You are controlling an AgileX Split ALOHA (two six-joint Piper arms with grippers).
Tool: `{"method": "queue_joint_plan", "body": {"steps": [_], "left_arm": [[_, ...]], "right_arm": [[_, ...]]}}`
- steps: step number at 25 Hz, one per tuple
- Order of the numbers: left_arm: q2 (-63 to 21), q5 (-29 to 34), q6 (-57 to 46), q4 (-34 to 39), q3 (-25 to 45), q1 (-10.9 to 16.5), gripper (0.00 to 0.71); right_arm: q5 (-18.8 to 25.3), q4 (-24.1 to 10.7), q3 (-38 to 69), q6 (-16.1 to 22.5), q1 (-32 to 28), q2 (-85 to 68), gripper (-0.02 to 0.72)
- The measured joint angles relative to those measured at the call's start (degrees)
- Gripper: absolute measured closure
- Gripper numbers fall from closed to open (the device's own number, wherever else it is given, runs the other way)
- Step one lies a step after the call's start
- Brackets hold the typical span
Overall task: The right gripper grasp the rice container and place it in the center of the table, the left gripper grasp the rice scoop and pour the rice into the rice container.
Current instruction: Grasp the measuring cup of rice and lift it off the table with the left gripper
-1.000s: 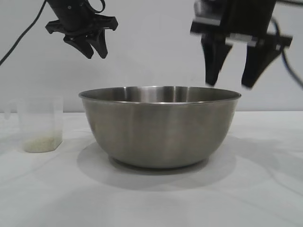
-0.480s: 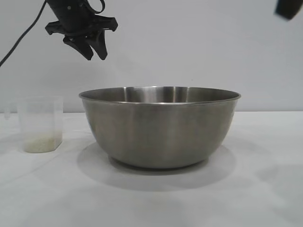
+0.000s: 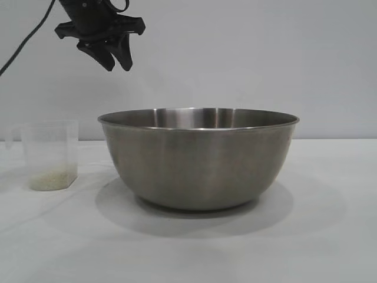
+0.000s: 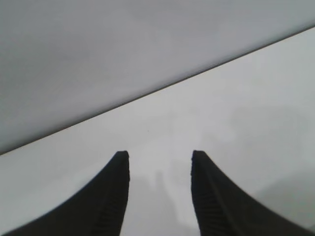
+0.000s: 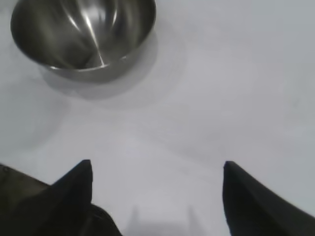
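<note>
My left gripper (image 3: 115, 61) hangs high at 11 o'clock in the exterior view, above the gap between the scoop (image 3: 52, 155) and the bowl (image 3: 198, 157). Its fingers (image 4: 110, 196) stand a modest gap apart and hold nothing; beneath them lies only the table (image 4: 236, 113).

My right gripper (image 5: 157, 169) is out of the exterior view. In its wrist view, its fingers (image 5: 69, 189) are spread wide and empty above bare table, with the bowl well apart from them.

The bowl sits upright at the table's center. The scoop stands upright at 9 o'clock from the bowl, near it but not touching. The rice (image 3: 53, 178) forms a thin layer in the scoop's bottom.

No brand, label or writing is legible on any item.
</note>
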Motion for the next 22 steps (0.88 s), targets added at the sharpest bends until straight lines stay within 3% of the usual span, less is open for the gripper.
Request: {"method": "queue_joint_plan", "body": {"steps": [6,12,22], "left_arm": [[-0.1,0.4,0.0,0.2,0.0,0.0,0.46],[-0.1,0.7,0.0,0.3,0.0,0.0,0.46],[-1.8,1.0,0.0,0.5,0.0,0.0,0.46]], "right_arm": [[-0.1,0.0,0.2,-0.1,0.0,-5.4,0.232],[0.0,-2.1,0.2,-0.1,0.0,-14.7,0.232],[0.3,-2.3,0.2,-0.1,0.0,-15.3,0.232]]}}
